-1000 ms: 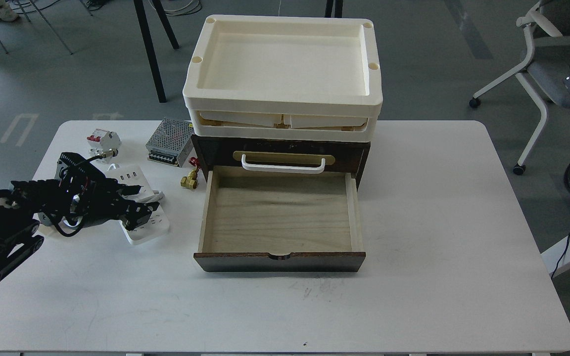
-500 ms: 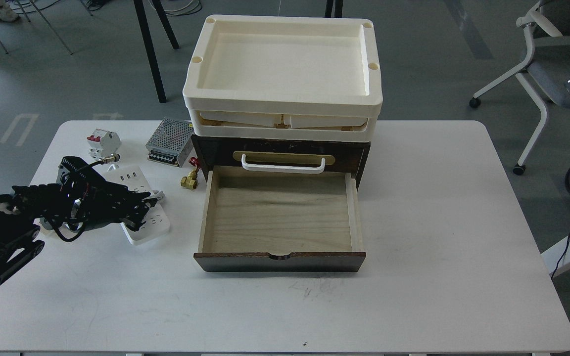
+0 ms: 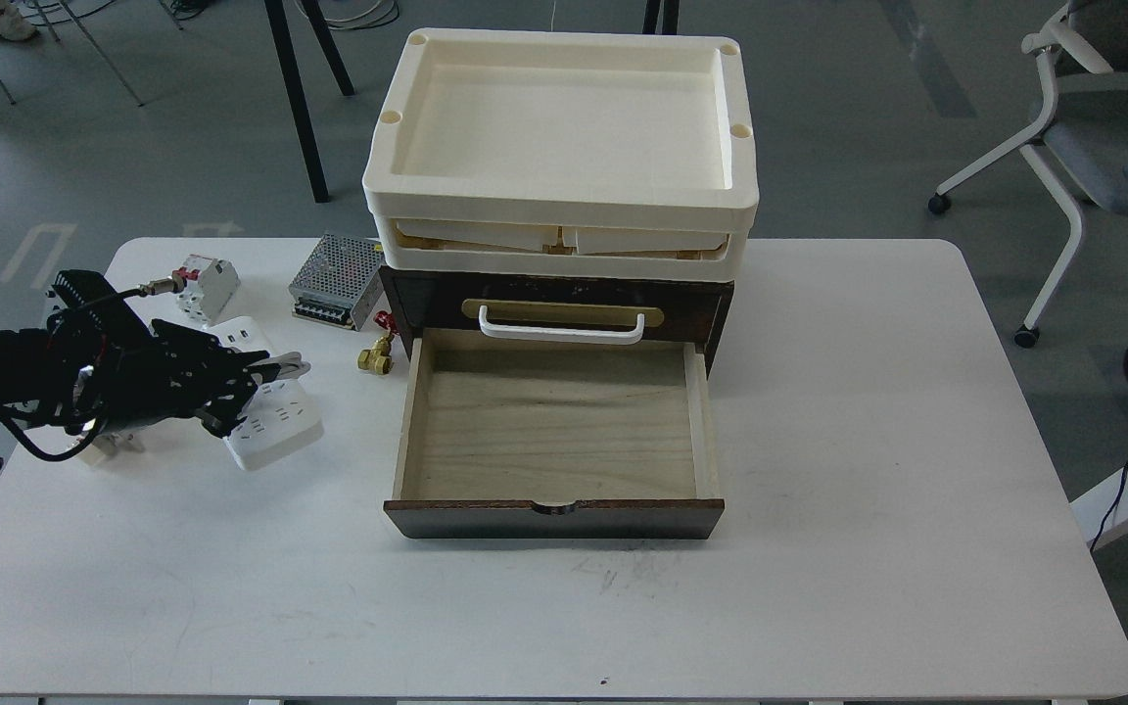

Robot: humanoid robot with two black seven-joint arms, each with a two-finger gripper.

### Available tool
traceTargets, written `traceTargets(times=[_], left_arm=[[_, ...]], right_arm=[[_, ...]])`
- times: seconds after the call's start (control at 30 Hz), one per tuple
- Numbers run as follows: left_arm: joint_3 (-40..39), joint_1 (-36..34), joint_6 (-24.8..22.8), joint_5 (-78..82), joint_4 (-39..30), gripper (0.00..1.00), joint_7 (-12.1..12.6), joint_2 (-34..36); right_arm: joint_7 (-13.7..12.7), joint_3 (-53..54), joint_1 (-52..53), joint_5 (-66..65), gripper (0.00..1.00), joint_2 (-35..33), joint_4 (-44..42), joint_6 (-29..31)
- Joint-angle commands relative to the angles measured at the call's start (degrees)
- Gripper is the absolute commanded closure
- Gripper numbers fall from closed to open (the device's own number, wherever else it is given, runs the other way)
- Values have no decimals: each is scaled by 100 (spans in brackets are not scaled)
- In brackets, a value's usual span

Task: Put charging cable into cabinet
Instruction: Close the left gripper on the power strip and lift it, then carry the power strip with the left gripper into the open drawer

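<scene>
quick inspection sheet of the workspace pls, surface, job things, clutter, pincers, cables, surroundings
surface: white table, faint scuffs near the front.
job's things: charging cable on the table left of the cabinet; its drawer pulled out, nothing inside.
clutter: circuit breaker, mesh power supply, brass valve; cream trays on the cabinet.
pincers: left pincer at the charging cable, grip unclear; right pincer not in view.
cables: white cord wrapped round the strip; arm's own black wiring.
surroundings: grey floor, office chair, table legs behind.
</scene>
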Motion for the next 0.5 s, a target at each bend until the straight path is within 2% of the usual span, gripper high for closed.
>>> traceTargets(times=[0.0, 0.1, 0.23, 0.3, 0.47], left_arm=[[-37, -44, -339, -1135, -1356, 100, -2, 899], [-46, -53, -620, -2259, -2270, 100, -2, 1356], [-151, -61, -849, -3421, -3081, 100, -2, 1490], [-222, -61, -972, -4009, -3161, 100, -2, 1324], [-433, -44, -1306, -5364, -2899, 100, -2, 305]], right_arm=[[0, -1, -9, 0, 0, 14, -1, 0], [0, -1, -27, 0, 0, 22, -1, 0], [0, -1, -27, 0, 0, 22, -9, 0], [0, -1, -27, 0, 0, 14, -10, 0], [0, 8, -27, 0, 0, -13, -9, 0]])
